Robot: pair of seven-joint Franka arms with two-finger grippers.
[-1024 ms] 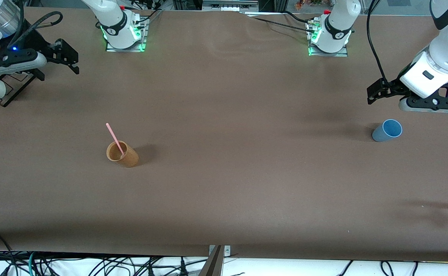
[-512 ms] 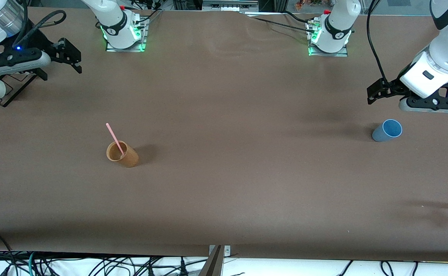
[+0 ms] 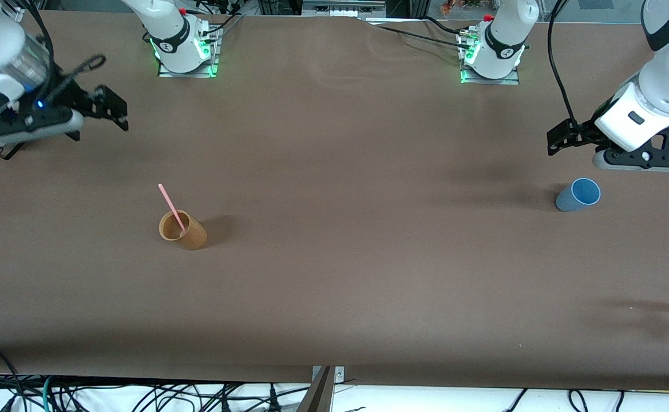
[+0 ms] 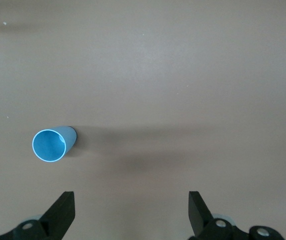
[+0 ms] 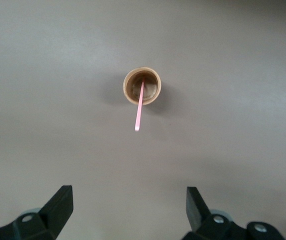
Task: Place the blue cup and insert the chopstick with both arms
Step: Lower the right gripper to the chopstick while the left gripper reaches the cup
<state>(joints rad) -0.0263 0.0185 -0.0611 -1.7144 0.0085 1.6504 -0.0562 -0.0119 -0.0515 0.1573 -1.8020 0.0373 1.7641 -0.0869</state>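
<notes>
Blue cup [image 3: 578,194] upright well below the left gripper [image 3: 557,139], wide open, empty, pink chopstick [image 3: 172,210] leaning in orange-brown cup [image 3: 182,229], well apart from right gripper [image 3: 114,111], open, empty

A robotics lab: two white jointed arms bolted on metal base plates with green lights [image 3: 187,57] to a long brown-covered table [image 3: 334,274], tangled black cables [image 3: 139,395] trailing under its edge.
</notes>
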